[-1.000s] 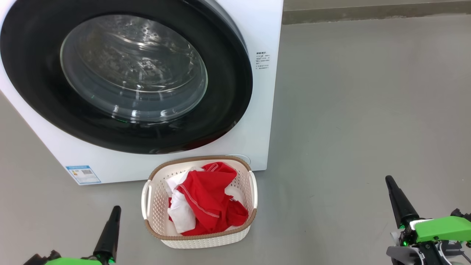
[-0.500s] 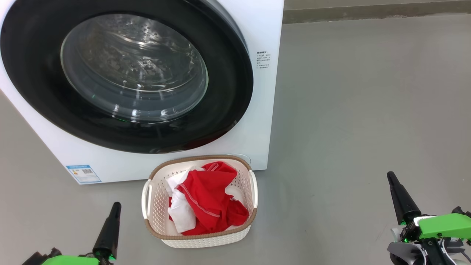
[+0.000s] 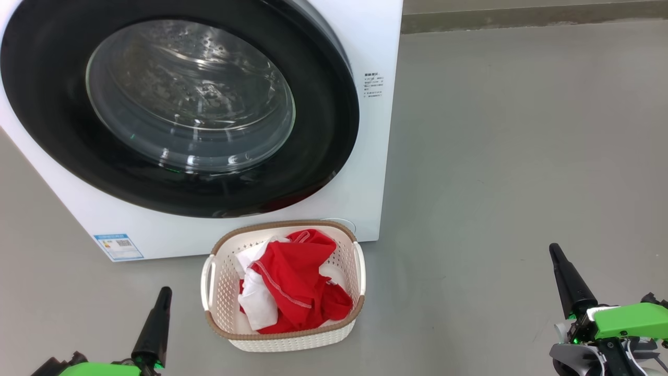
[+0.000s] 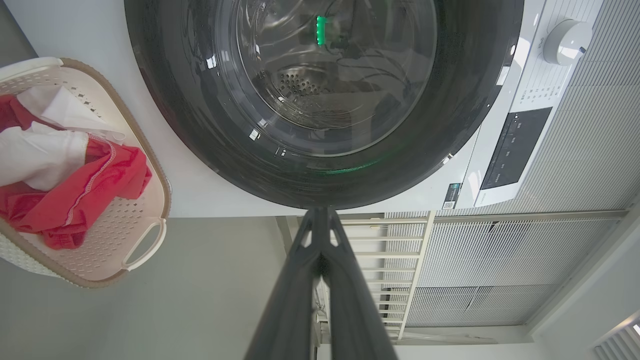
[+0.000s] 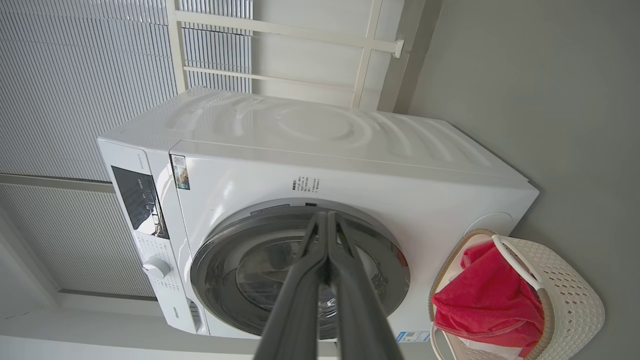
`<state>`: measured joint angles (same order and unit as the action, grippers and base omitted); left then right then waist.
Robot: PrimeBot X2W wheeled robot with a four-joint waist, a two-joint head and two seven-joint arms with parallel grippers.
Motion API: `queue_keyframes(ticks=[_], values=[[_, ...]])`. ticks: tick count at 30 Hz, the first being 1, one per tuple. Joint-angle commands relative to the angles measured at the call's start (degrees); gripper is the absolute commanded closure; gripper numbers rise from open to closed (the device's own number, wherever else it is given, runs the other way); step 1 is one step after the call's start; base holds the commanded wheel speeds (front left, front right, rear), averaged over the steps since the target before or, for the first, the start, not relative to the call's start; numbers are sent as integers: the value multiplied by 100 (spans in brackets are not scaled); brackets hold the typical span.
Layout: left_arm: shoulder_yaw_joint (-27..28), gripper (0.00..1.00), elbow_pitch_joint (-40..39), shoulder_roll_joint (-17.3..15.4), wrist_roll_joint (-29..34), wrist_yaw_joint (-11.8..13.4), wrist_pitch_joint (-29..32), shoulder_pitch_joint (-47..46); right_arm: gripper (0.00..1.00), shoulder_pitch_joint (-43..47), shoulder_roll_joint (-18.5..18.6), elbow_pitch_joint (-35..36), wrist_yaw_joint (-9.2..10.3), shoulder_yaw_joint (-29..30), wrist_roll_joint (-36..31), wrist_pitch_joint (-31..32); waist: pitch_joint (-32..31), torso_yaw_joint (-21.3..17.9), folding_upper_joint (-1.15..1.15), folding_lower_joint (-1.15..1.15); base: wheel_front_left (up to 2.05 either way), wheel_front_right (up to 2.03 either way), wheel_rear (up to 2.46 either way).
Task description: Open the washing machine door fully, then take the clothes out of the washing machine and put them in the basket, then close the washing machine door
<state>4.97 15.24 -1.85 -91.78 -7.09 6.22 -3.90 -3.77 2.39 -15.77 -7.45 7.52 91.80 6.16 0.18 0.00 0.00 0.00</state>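
The head camera looks forward and steeply down from close by, with the washing machine door (image 3: 177,104) at upper left and the basket (image 3: 284,342) on the floor (image 3: 522,156) at lower centre. The left wrist camera, rolled sideways, sights along the left end effector (image 4: 320,212) from near the door. The right wrist camera, rolled the opposite way, sits farther back behind the right end effector (image 5: 327,216) and takes in the whole washing machine (image 5: 350,165). All three views share the door and basket.

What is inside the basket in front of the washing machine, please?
The basket holds a crumpled heap of red clothes with white parts and white stitching. The heap covers most of the basket's floor, so anything beneath it, and the number of garments, cannot be told.
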Motion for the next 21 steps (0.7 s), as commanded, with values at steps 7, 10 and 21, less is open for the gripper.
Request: queue_keyframes(ticks=[7,10,21], values=[[156,100,-119,-103,-38,-40,27,-230,100,-242,49,175,-3,-97,34,35,0,0,0,0,0,0,0],[156,100,-119,-103,-38,-40,27,-230,100,-242,49,175,-3,-97,34,35,0,0,0,0,0,0,0],[155,100,-119,-103,-39,-40,27,-230,100,-242,49,175,-3,-98,35,35,0,0,0,0,0,0,0]])
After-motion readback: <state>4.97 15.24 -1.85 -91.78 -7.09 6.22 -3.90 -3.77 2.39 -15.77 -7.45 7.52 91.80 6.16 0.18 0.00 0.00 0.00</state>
